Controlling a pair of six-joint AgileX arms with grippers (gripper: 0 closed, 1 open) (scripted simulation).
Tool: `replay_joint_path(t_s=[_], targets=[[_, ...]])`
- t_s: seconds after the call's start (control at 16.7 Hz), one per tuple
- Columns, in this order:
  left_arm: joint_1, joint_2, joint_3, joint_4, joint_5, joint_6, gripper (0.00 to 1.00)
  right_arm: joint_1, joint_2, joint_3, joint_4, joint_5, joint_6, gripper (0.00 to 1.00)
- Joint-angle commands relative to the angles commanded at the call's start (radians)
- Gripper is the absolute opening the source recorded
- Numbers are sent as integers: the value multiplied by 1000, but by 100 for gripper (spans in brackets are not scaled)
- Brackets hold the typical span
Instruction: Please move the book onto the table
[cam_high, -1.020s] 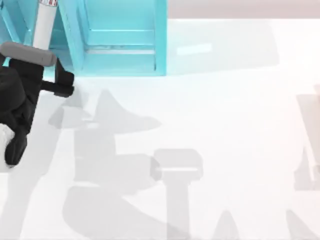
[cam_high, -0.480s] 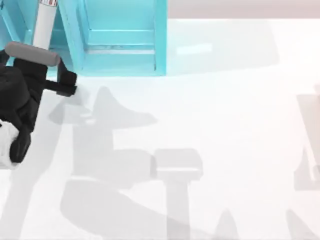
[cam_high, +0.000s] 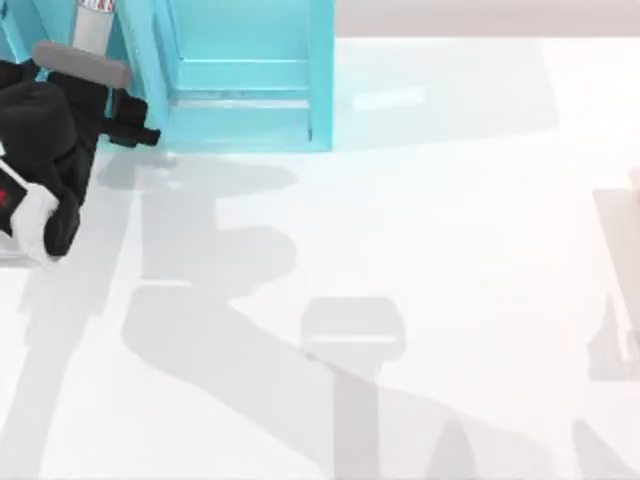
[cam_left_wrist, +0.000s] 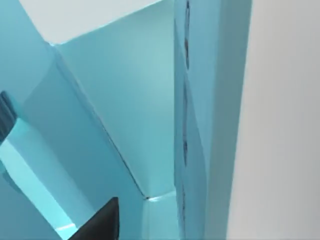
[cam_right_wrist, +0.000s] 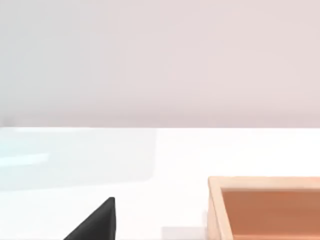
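Top view: our left hand (cam_high: 120, 125) reaches into the teal shelf unit (cam_high: 240, 80) above the worktop (cam_high: 420, 260); the book (cam_high: 92, 25) stands upright just beyond it.

Overhead view, two wrist close-ups

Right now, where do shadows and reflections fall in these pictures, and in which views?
Top view: broad grey shadows of the arms lie across the table, one running from the left gripper by the teal shelf unit; a teal reflection spreads to the shelf's right. Left wrist view: shelf walls partly in shadow, with one bright strip. Right wrist view: faint teal sheen on the table beside a wooden box.
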Motion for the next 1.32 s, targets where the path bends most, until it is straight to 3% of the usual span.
replay_joint_path(t_s=[0.18, 0.48, 1.26, 1.32], targets=[[7, 48, 94, -47, 8, 0, 100, 0, 0, 0, 0, 0, 0, 100], [8, 55, 106, -54, 9, 0, 100, 0, 0, 0, 0, 0, 0, 100], [8, 55, 106, -54, 9, 0, 2, 0, 0, 0, 0, 0, 0, 100], [8, 55, 106, -54, 9, 0, 0, 0, 0, 0, 0, 0, 0, 100]])
